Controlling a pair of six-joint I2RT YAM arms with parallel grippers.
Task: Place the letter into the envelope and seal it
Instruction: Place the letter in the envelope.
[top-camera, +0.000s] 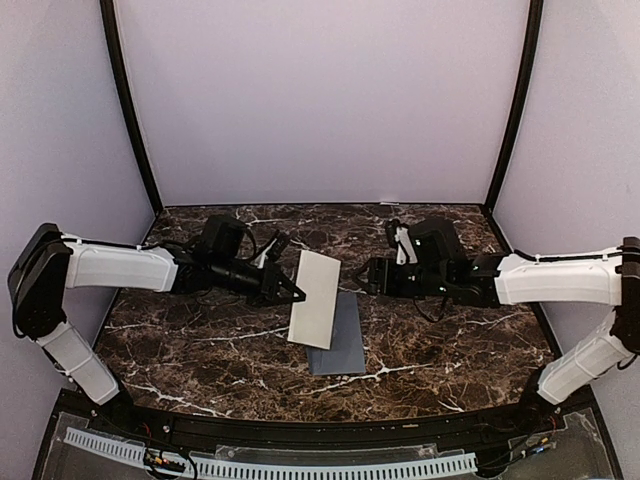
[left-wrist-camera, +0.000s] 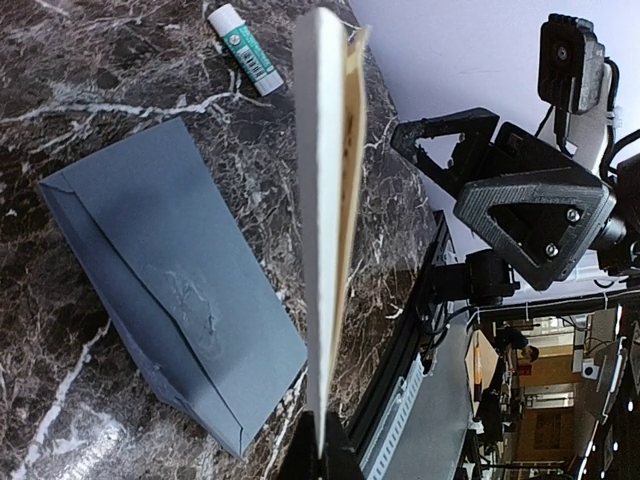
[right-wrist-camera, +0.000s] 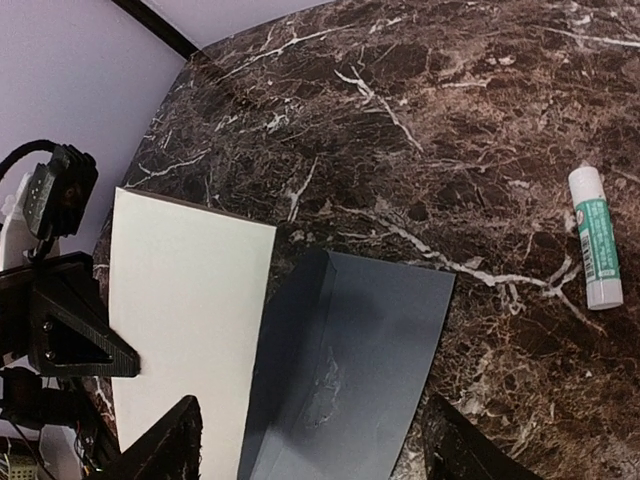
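Left gripper (top-camera: 290, 292): clamped on the letter (top-camera: 317, 298), pinching it by its left edge. On my left wrist cam the sheet is edge-on, standing straight up out of the jaws.

Letter: off the table (top-camera: 200, 340), hanging in the air at a tilt with its pale face toward the top cam. From the left wrist the edge looks like two layers, a white one and a tan one behind it with a bit of print showing. From above, its near end overlaps the far-left part of the envelope.

Envelope (top-camera: 340, 345): grey, lying flat on the marble roughly mid-table, just under and to the right of the letter. There's a crinkly patch in the middle of its face.

Flap: honestly can't tell from these views whether it's open or folded down.

Right gripper (top-camera: 362, 277): fingers spread wide, nothing between them. It sits just right of the letter's top edge, over the far end of the envelope. Its own cam looks down on the envelope between the two fingertips. Whether it touches the paper, I can't say.

Letter vs right gripper: close, but I see a gap and no contact.

Glue stick (right-wrist-camera: 595, 235): white tube with a green label, lying on its side on the marble, well apart from the envelope.

Letter in envelope: nope, the two are separate.
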